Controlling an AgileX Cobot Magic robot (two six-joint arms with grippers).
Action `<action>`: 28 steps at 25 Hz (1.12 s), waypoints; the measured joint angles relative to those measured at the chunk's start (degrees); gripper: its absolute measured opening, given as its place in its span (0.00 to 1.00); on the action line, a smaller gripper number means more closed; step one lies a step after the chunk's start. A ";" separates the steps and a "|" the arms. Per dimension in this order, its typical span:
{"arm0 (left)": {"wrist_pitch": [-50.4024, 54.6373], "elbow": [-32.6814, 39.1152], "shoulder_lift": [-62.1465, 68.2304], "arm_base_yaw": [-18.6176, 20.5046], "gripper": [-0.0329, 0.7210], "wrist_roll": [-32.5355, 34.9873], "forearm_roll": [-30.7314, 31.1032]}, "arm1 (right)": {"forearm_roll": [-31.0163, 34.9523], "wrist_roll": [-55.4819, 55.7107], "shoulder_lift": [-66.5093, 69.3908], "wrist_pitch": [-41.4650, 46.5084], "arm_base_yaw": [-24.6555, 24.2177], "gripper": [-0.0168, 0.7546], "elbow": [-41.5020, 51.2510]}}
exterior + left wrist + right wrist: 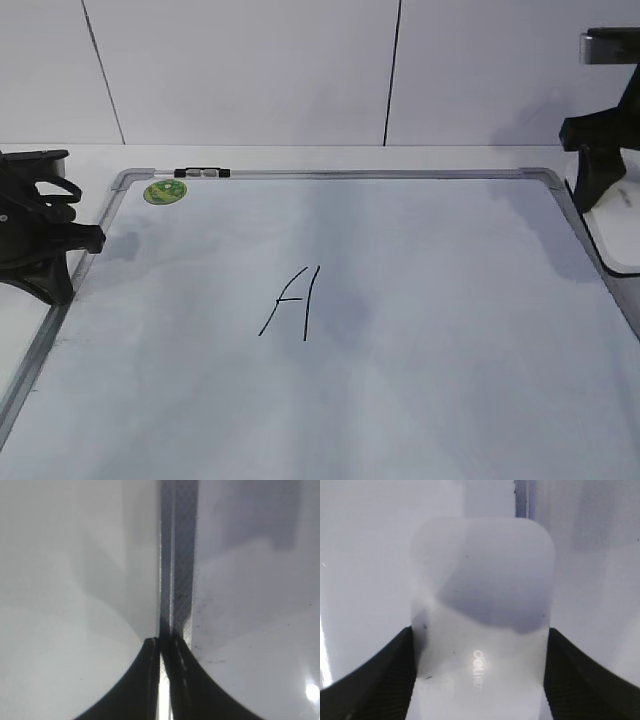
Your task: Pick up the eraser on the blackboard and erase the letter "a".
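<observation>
I am looking down my right gripper (480,680), whose spread fingers are straddling but seemingly not yet squeezing the eraser (481,605), lying just beyond the blackboard (400,300) frame's right edge, which I judge light, stiff and slick-topped, best pinched across its long sides.
</observation>
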 joint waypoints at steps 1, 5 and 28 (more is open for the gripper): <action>0.00 0.00 0.00 0.00 0.07 0.00 0.00 | -0.24 0.00 0.00 -0.08 0.00 0.71 0.82; 0.00 0.00 0.00 0.00 0.07 0.00 0.00 | -0.32 0.00 0.00 -0.21 0.00 0.71 3.76; 0.00 0.00 0.00 0.00 0.07 0.00 0.00 | -0.15 0.00 7.12 -2.60 0.00 0.71 7.29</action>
